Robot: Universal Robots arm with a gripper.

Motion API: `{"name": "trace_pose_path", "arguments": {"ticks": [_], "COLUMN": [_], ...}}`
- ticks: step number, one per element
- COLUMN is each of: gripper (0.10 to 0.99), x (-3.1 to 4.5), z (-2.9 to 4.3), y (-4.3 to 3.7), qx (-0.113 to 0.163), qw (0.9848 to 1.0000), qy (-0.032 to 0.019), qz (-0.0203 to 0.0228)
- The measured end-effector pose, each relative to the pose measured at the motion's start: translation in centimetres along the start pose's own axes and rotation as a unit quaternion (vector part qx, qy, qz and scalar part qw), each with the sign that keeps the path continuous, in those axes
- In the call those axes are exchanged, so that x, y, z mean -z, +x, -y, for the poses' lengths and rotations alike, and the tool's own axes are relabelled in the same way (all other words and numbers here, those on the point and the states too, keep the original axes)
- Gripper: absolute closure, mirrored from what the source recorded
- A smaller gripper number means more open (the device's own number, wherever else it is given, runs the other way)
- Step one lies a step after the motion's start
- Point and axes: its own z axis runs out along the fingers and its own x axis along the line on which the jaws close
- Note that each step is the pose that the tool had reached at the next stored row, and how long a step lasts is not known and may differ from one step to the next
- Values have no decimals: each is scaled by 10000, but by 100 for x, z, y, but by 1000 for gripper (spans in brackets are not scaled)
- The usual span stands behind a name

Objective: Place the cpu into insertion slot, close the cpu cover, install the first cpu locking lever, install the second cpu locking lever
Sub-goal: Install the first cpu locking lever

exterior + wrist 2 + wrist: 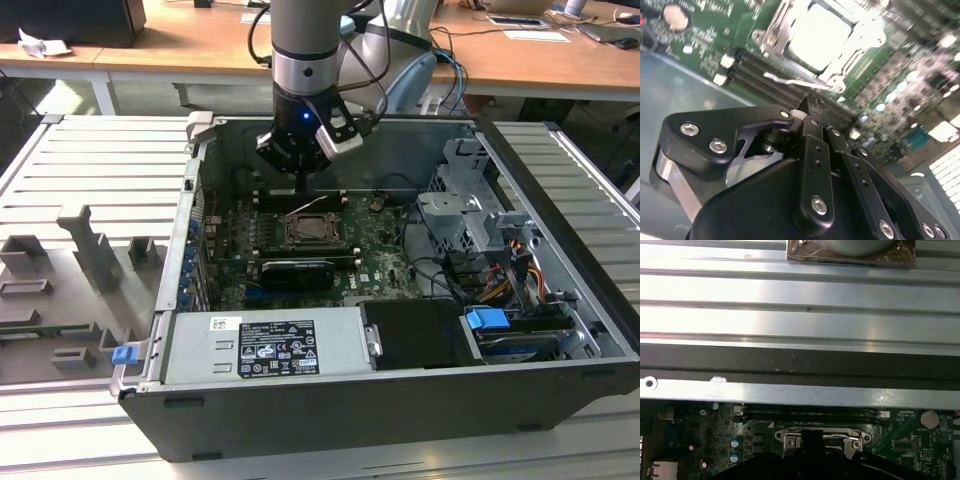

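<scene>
Black gripper hangs inside the open grey computer case, fingers drawn together, apparently holding nothing. Just below its tips: thin silver locking lever, sticking up loose. Beyond that, pale silver cpu seated in silver-rimmed insertion slot, silver frame cpu cover down around it.

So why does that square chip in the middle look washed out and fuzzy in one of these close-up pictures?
In the second wrist view, glare bleaches the cpu nearly white and the green board around it is soft, while the black gripper close to the lens stays sharper. In the first wrist view, the ribbed metal table shines with bright bands. The exterior view is evenly lit, the insertion slot dark but plain.
</scene>
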Motion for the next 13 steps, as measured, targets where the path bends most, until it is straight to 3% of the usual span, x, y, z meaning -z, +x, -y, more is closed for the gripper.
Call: {"name": "trace_pose_path", "arguments": {"ticks": [2,10,13], "gripper": [980,980,980], "x": [-29,-125,-134], "z": [4,15,17], "y": [-33,-69,-79], "qx": [-44,-33,128], "qw": [10000,10000,9999], "qy": [-47,-52,-57], "qz": [7,5,-13]}}
